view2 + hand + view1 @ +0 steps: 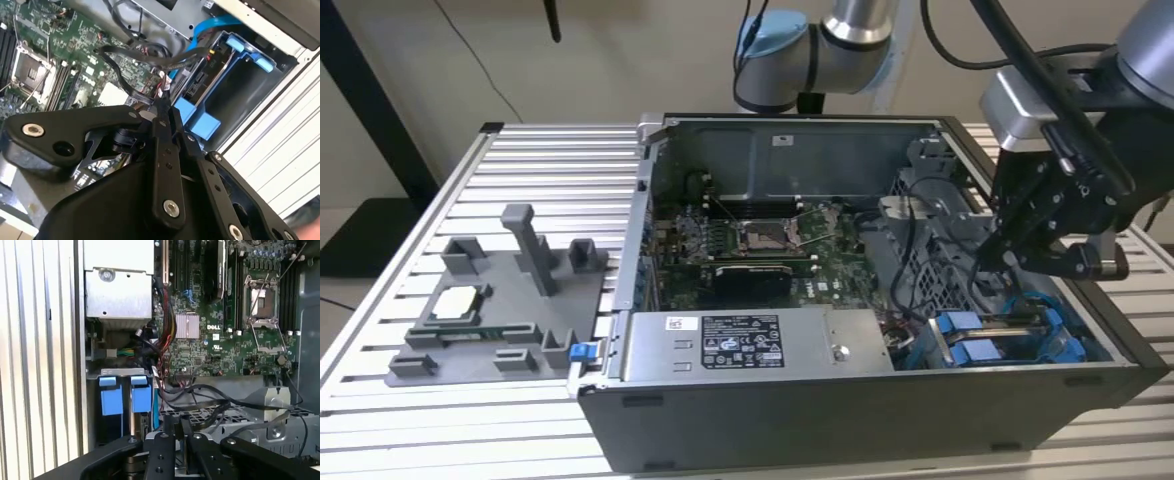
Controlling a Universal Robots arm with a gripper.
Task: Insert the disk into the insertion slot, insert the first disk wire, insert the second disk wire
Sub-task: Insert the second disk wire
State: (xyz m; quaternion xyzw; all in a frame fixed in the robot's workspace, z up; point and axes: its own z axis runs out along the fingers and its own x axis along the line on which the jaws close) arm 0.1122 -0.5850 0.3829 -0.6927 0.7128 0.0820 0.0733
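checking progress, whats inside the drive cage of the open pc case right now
Inside the insertion slot, blue carrier fittings show at the cage mouth, with a blue cable and dark wires running beside it. The tool hangs above. Whether the disk sits fully in is hidden by the fittings.

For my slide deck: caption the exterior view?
Robot arm's gripper hangs inside an open PC case, above the insertion slot with blue fittings.
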